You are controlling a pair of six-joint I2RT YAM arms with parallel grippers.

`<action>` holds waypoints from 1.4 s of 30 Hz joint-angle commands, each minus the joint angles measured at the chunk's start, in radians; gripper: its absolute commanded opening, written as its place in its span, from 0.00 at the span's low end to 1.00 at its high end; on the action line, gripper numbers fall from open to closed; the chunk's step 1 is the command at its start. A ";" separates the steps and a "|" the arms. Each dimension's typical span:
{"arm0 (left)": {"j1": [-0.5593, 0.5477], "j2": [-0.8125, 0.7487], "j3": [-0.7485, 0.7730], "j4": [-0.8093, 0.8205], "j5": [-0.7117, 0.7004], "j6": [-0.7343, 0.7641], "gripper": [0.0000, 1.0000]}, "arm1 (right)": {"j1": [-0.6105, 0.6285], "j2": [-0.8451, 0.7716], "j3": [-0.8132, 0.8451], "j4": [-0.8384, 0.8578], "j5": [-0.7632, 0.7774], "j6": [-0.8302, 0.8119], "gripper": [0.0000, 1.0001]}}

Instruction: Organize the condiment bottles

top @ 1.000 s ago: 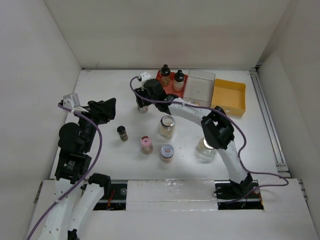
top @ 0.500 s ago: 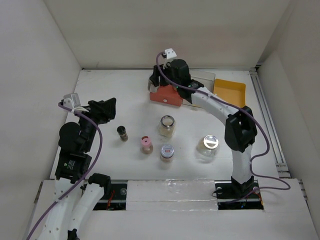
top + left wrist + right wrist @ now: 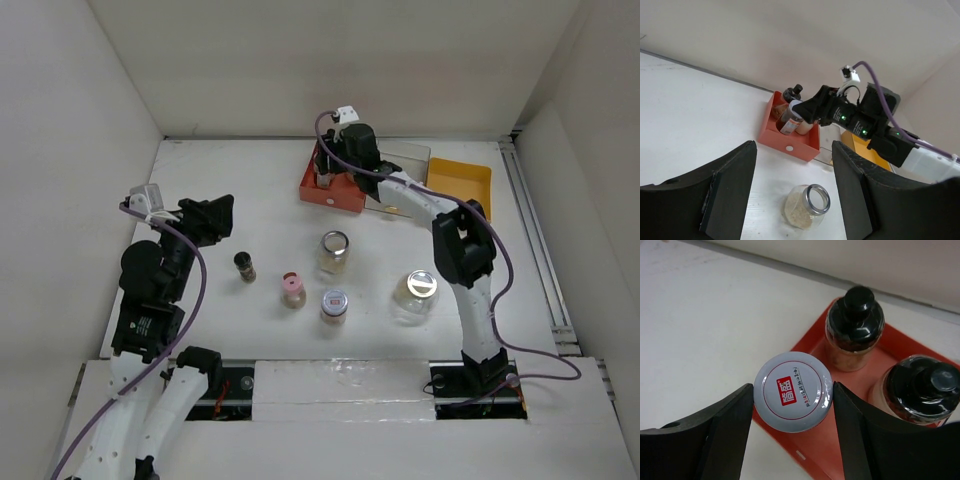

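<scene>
Your right pincer (image 3: 792, 390) is clamping a grey-lidded jar (image 3: 792, 391), which is hanging inside the near left part of the red tray (image 3: 817, 347). You are best lowering it upright here, beside the two black-capped bottles (image 3: 856, 322) (image 3: 925, 390) just beyond the pincer, and releasing it. Your left pincer (image 3: 794, 150) is idling, jaws apart, empty. Well in front of the right pincer you are counting another grey-lidded jar (image 3: 334, 303), two glass jars (image 3: 334, 250) (image 3: 415, 290), one pink-capped bottle (image 3: 292, 289) and one shaker (image 3: 245, 266). To its right, one clear tray (image 3: 405, 160) and one orange tray (image 3: 460, 185) are sitting.
</scene>
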 commanded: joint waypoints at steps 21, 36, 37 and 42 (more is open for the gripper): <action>0.002 0.000 0.020 0.056 0.019 0.022 0.57 | 0.023 0.017 0.034 0.082 0.018 0.006 0.76; 0.002 -0.029 0.011 0.057 0.025 0.013 0.57 | 0.170 -0.587 -0.466 -0.018 0.129 0.026 0.70; 0.002 -0.029 0.020 0.047 0.016 0.013 0.57 | 0.199 -0.675 -0.514 -0.042 0.149 0.035 0.65; 0.002 -0.029 0.020 0.047 0.016 0.013 0.57 | 0.396 -0.869 -0.703 -0.335 0.175 0.091 0.71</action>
